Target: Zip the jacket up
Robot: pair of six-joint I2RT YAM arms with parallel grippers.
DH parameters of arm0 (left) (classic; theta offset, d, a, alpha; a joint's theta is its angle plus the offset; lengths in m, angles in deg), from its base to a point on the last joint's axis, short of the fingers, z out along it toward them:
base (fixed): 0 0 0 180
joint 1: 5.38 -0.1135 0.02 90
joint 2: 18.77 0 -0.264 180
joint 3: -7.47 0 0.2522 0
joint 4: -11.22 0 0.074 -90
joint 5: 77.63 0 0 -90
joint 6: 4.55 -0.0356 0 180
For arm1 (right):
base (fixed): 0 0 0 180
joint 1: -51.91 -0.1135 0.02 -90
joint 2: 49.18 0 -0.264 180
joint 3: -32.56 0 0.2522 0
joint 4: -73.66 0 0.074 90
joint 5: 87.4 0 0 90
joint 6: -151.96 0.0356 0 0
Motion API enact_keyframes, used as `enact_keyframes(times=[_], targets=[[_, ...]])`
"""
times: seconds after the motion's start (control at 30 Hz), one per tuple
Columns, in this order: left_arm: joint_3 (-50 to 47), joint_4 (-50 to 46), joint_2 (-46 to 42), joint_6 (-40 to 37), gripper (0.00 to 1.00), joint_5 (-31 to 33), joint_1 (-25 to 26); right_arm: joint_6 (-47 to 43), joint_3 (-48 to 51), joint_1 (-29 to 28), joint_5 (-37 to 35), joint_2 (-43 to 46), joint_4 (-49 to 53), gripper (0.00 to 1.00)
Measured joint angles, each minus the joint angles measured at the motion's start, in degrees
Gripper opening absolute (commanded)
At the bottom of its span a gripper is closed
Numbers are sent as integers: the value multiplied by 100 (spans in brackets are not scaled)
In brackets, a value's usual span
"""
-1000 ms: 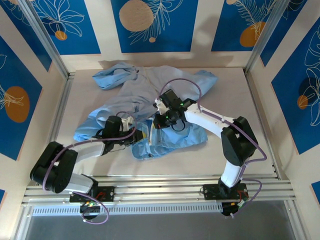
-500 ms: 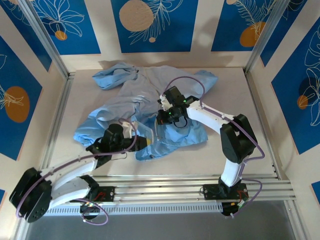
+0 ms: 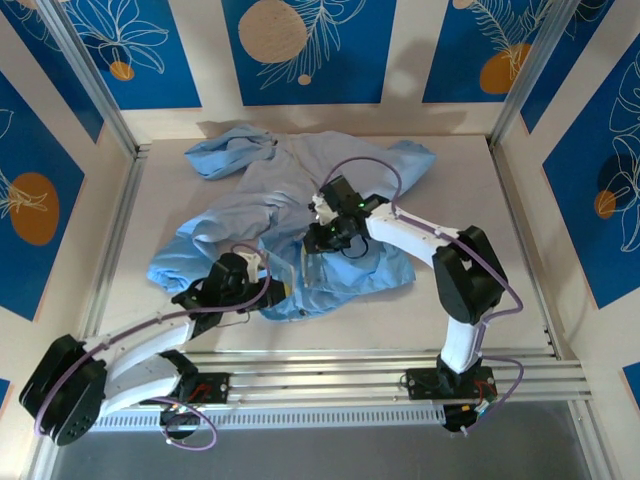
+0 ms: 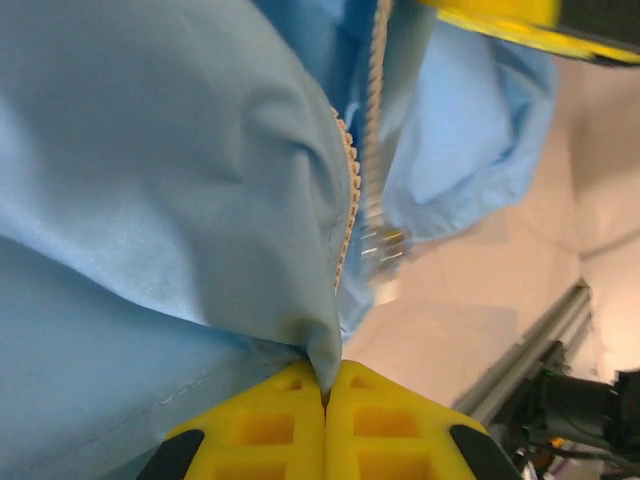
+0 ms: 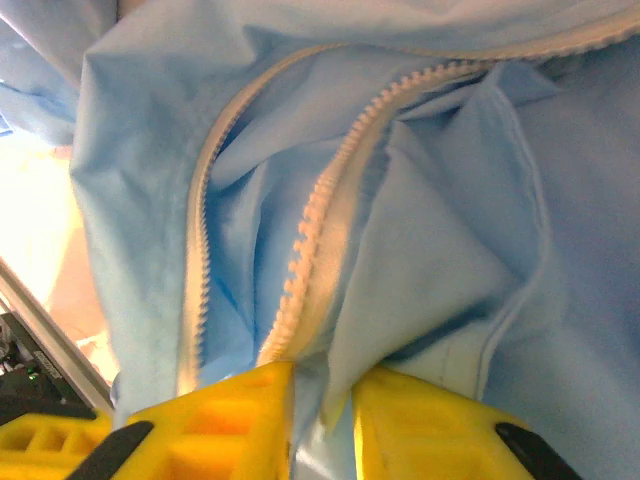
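Left arm [image 3: 150,330] stretched low from its base at the near edge of the table [image 3: 480,190], forearm angled toward the centre; left gripper [image 4: 326,388] with yellow fingers pressed together on a corner of the jacket [image 4: 150,180]. Right arm [image 3: 420,232] bent sharply at the elbow, reaching left toward the centre; right gripper [image 5: 325,390] with jaws slightly apart around a fabric fold, grip possibly slack

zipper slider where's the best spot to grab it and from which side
Probably pinch the metal slider across its flat faces, coming from the bare table side: it sits at the bottom end of the teeth, and jacket folds crowd the other side.
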Motion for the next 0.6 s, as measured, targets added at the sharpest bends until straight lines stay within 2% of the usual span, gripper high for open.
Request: enact_keyframes(times=[0.07,0.17,0.33,0.6], targets=[[-98,94,216,149,0,-7,-245,72,-9,-96,90,-138,-66,38],[-378,227,365,361,0,-13,-511,177,17,-179,243,-162,-188,42],[-507,216,352,426,0,-26,-616,321,225,-173,284,-24,-361,47],[-507,219,319,398,0,-74,-660,726,664,-546,-374,330,-299,53]])
